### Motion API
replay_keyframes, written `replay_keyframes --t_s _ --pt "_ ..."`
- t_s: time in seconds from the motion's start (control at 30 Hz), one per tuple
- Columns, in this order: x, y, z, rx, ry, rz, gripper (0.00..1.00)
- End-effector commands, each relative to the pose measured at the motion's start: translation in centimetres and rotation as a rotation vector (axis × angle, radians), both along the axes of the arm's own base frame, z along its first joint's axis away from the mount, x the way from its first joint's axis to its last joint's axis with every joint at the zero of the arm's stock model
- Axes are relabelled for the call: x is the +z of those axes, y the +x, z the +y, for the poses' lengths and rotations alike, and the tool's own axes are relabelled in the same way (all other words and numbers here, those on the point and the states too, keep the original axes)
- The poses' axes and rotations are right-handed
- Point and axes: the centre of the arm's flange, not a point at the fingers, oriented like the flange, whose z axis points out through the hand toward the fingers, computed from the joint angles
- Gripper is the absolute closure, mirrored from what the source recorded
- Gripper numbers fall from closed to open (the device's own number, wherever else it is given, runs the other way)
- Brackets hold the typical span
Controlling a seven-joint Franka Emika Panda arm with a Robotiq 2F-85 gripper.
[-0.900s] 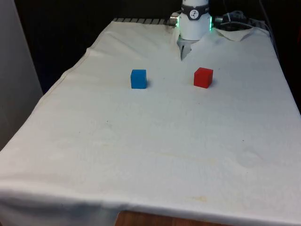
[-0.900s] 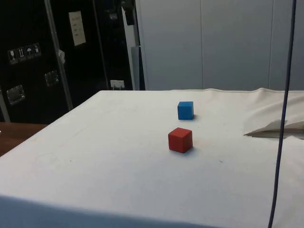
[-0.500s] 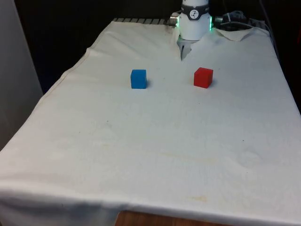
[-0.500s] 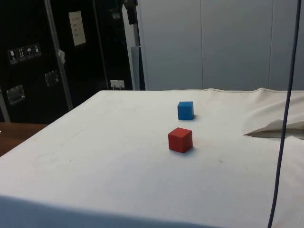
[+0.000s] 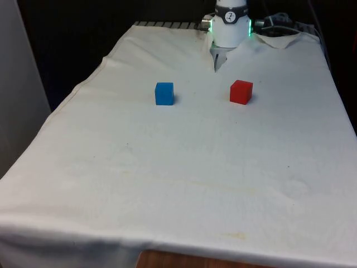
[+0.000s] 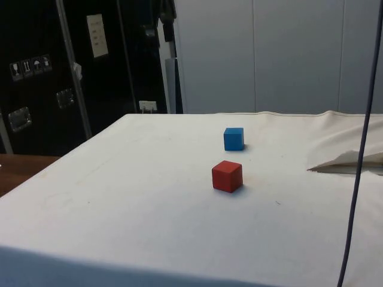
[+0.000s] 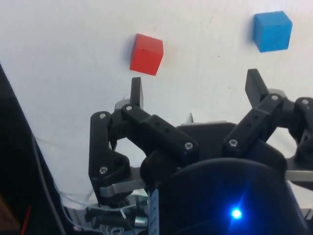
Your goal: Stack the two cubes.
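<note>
A red cube (image 5: pixel 241 91) rests on the white cloth toward the front view's right, and a blue cube (image 5: pixel 164 93) sits apart from it toward the left. In the side view the red cube (image 6: pixel 227 176) is nearer and the blue cube (image 6: pixel 233 139) lies behind it. My gripper (image 7: pixel 195 88) hangs high above the table, open, with nothing between its fingers. From the wrist the red cube (image 7: pixel 146 54) lies just beyond one fingertip (image 7: pixel 136 91), and the blue cube (image 7: pixel 272 31) lies beyond the other.
The arm's white base (image 5: pixel 230 25) stands at the table's far end, where the cloth bunches into folds (image 5: pixel 279 40). A dark cable (image 6: pixel 359 155) hangs down at the side view's right. Dark cabinets (image 6: pixel 60 66) stand beyond the table edge.
Both cubes lie where they were. In the side view the hanging cable has swung slightly to the right.
</note>
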Motion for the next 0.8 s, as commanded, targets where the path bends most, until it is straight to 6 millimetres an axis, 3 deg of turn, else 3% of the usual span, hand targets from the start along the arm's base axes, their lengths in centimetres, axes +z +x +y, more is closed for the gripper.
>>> replay_keyframes --t_s 0.0,0.77 --pt "-0.3 -0.2 -0.1 0.003 -0.002 -0.017 0.0" --pt "-5.4 -2.6 -1.4 0.015 0.002 -0.083 0.0"
